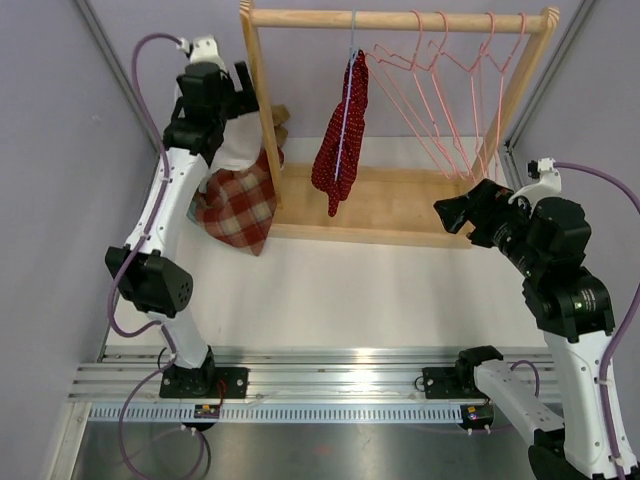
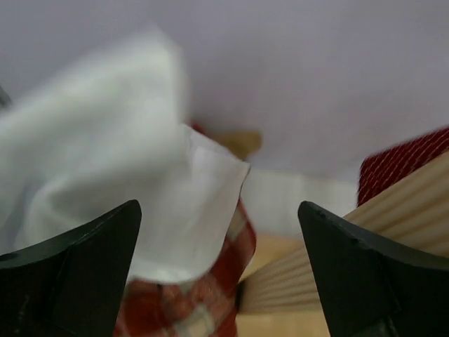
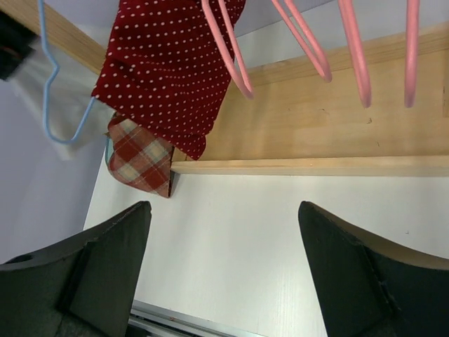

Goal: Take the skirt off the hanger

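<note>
Left gripper (image 2: 217, 210) parted wide, nothing held, over plaid skirt (image 1: 238, 205) by left rack post (image 1: 258, 100); to be lifted straight clear, lining (image 2: 140, 161) unsnagged. Right gripper (image 3: 223, 207) likewise parted, empty.

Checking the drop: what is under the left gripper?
A heap of white fabric and red plaid cloth beside the rack post. Whatever lies beneath it is covered.

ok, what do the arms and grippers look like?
The left arm and right arm: white links, black joint housings, a lilac cable looping off each. The left gripper and right gripper: two matte black wedge-shaped fingers each.
</note>
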Available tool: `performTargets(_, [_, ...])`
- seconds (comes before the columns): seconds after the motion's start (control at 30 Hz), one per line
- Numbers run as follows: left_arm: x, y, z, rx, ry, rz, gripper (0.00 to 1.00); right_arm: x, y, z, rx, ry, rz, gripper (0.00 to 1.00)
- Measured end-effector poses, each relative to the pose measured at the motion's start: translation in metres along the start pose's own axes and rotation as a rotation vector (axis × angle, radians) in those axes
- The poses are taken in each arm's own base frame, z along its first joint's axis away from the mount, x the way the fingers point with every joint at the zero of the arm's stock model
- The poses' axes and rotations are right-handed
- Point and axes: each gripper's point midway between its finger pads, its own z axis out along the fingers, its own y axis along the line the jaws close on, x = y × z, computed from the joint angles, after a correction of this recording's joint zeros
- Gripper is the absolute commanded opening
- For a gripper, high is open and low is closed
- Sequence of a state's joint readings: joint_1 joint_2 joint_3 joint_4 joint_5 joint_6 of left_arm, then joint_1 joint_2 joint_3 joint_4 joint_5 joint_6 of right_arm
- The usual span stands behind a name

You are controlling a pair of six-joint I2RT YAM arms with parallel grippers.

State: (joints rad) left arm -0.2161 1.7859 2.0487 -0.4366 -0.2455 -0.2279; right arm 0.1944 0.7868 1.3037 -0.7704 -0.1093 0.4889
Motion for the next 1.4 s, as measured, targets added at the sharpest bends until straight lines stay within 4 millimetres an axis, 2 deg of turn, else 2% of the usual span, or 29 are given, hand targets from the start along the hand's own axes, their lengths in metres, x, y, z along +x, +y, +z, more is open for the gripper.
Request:
performTargets(0.07, [0.074, 0.014, 0.012, -0.030, 0.156, 0.002, 0.99, -0.002, 0.006, -0.005, -0.027, -0.003, -0.008, 0.93])
performTargets(0.1, [0.110, 0.023, 0.008, -0.048, 0.229, 0.006, 0.99, -0.003, 0.012, -0.008, -0.055, -0.003, -0.017, 0.93])
performTargets(0.13, [0.149, 0.033, -0.001, -0.066, 0.308, 0.011, 0.99, -0.007, 0.019, -0.012, -0.088, -0.008, -0.026, 0.93])
performTargets(0.17, [0.179, 0.042, -0.015, -0.082, 0.375, 0.017, 0.99, -0.011, 0.028, -0.015, -0.125, -0.014, -0.034, 0.93])
performTargets(0.2, [0.203, 0.051, -0.034, -0.096, 0.432, 0.022, 0.99, -0.018, 0.038, -0.019, -0.167, -0.024, -0.042, 0.93])
performTargets(0.23, [0.217, 0.057, -0.054, -0.105, 0.467, 0.024, 0.99, -0.025, 0.049, -0.022, -0.209, -0.036, -0.051, 0.93])
performTargets(0.27, [0.221, 0.062, -0.074, -0.107, 0.475, 0.021, 0.99, -0.033, 0.060, -0.024, -0.248, -0.044, -0.059, 0.92])
performTargets(0.3, [0.215, 0.063, -0.089, -0.099, 0.457, 0.013, 0.99, -0.043, 0.071, -0.026, -0.284, -0.061, -0.069, 0.92])
performTargets(0.43, [0.143, 0.056, -0.161, -0.001, 0.211, -0.063, 0.99, -0.079, 0.102, -0.014, -0.369, -0.095, -0.099, 0.90])
performTargets(0.5, [0.121, 0.054, -0.191, 0.040, 0.125, -0.090, 0.99, -0.096, 0.112, 0.003, -0.385, -0.102, -0.105, 0.89])
performTargets(0.53, [0.117, 0.054, -0.201, 0.053, 0.103, -0.094, 0.99, -0.100, 0.114, 0.012, -0.387, -0.097, -0.105, 0.89])
performTargets(0.6, [0.126, 0.054, -0.215, 0.073, 0.109, -0.082, 0.99, -0.108, 0.122, 0.035, -0.394, -0.085, -0.107, 0.88])
performTargets(0.77, [0.211, 0.074, -0.222, -0.015, 0.350, 0.035, 0.99, -0.105, 0.158, 0.116, -0.391, 0.002, -0.150, 0.88])
performTargets(0.83, [0.227, 0.078, -0.223, -0.038, 0.412, 0.066, 0.99, -0.098, 0.164, 0.146, -0.380, 0.029, -0.156, 0.88])
performTargets(0.9, [0.231, 0.079, -0.222, -0.052, 0.428, 0.082, 0.99, -0.092, 0.162, 0.172, -0.351, 0.055, -0.153, 0.87])
performTargets(1.0, [0.232, 0.083, -0.222, -0.071, 0.429, 0.090, 0.99, -0.079, 0.154, 0.201, -0.309, 0.091, -0.145, 0.87])
performTargets(1.17, [0.232, 0.085, -0.223, -0.077, 0.433, 0.095, 0.99, -0.055, 0.157, 0.224, -0.292, 0.137, -0.135, 0.84])
performTargets(1.2, [0.232, 0.085, -0.224, -0.077, 0.432, 0.095, 0.99, -0.050, 0.160, 0.227, -0.296, 0.143, -0.134, 0.78])
performTargets(1.23, [0.232, 0.085, -0.224, -0.076, 0.432, 0.095, 0.99, -0.045, 0.164, 0.230, -0.301, 0.153, -0.133, 0.67])
performTargets(1.27, [0.232, 0.085, -0.224, -0.076, 0.431, 0.095, 0.99, -0.040, 0.166, 0.232, -0.305, 0.161, -0.133, 0.40])
performTargets(1.3, [0.231, 0.085, -0.224, -0.076, 0.429, 0.094, 0.99, -0.034, 0.169, 0.235, -0.308, 0.170, -0.139, 0.24])
performTargets(1.37, [0.231, 0.085, -0.224, -0.075, 0.428, 0.094, 0.99, -0.025, 0.172, 0.241, -0.307, 0.189, -0.130, 0.00])
performTargets(1.4, [0.231, 0.085, -0.224, -0.075, 0.428, 0.094, 0.99, -0.022, 0.173, 0.243, -0.301, 0.194, -0.124, 0.00])
